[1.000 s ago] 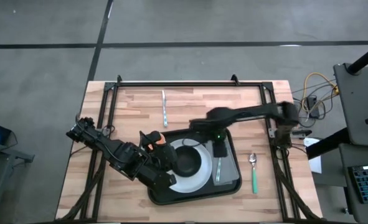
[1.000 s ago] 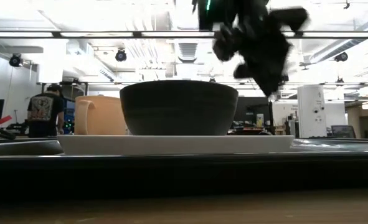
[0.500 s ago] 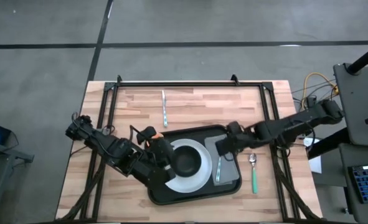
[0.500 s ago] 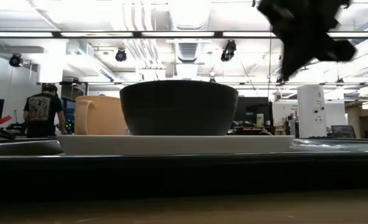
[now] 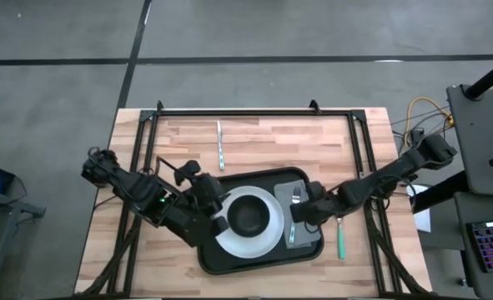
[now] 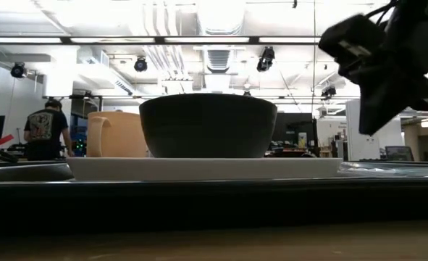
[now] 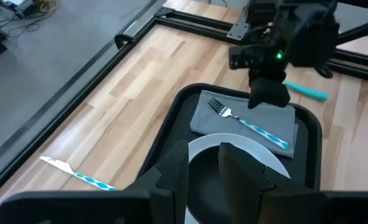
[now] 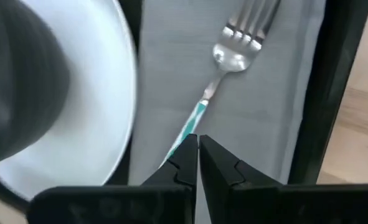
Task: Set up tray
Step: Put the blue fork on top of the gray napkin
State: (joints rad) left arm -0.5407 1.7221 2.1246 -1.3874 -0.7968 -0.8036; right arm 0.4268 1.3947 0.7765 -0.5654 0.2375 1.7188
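Right gripper [image 8: 197, 149] fingers closed, empty, over fork [image 8: 218, 81] on napkin [image 8: 258, 106] | left gripper [image 7: 203, 168] slightly parted, over tray [image 5: 309, 248]

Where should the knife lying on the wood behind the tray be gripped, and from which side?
Grip the knife by its blue-patterned handle, the end nearer the tray, coming straight down and closing across its narrow width. It lies flat on the table, apart from everything else, so a sideways approach would probably just push it.
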